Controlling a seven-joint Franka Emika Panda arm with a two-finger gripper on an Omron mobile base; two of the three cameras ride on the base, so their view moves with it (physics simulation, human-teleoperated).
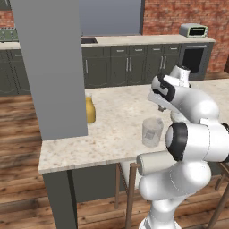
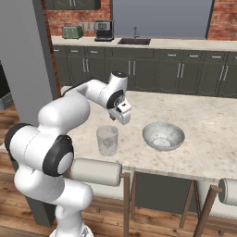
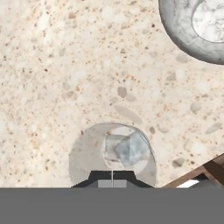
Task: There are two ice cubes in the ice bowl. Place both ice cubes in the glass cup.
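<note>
The glass cup (image 2: 107, 140) (image 1: 152, 132) stands near the front edge of the speckled counter, and the hand view looks straight down into its mouth (image 3: 87, 153). Whitish ice cubes (image 3: 127, 148) lie at its bottom; one pale block (image 2: 109, 141) also shows through the glass from the side. They overlap, so I cannot tell whether there are one or two. My gripper (image 3: 112, 178) (image 2: 115, 117) (image 1: 161, 108) hovers just above the cup, shut, with nothing visible between its fingertips. The ice bowl (image 2: 149, 134) (image 3: 175, 35) sits to the cup's right; I see no cube in it.
A yellow-orange jug (image 1: 90, 110) stands on the counter beside a wide grey pillar (image 1: 53, 67). Stools with rolled backs (image 2: 95, 171) line the counter's front edge. Cabinets, a sink and a toaster oven (image 1: 193, 30) stand along the far wall.
</note>
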